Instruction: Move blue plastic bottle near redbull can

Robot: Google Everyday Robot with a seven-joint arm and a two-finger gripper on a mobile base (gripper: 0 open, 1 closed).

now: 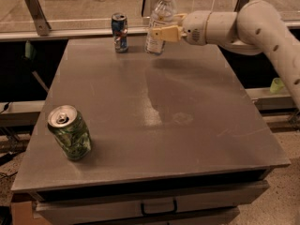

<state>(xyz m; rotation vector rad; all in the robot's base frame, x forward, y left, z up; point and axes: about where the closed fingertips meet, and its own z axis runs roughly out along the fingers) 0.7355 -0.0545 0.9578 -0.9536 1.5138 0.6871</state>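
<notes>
Left first: green patterned can (69, 133) stands near the front-left corner of the bench (187, 139), metal, round, silver top with pull tab, leaning slightly. No readable writing on it. Far back, the redbull can (120, 32) stands upright near the rear edge, slim, blue and silver with red marks; text too small to read. Just right of it, close but apart, is the blue plastic bottle (161, 13): tall, clear, ribbed plastic, white cap, white-and-dark label, lettering unreadable. It tilts, cap leaning right. Whether its base touches the bench is unclear. The pincer (158, 33) is pinching the bottle at label height, one yellowish finger (168, 33) across the front. The white arm (262, 29) reaches in from the right, wrist level, elbow bending down at the right edge. Bench top is flat, grey, scuffed.
</notes>
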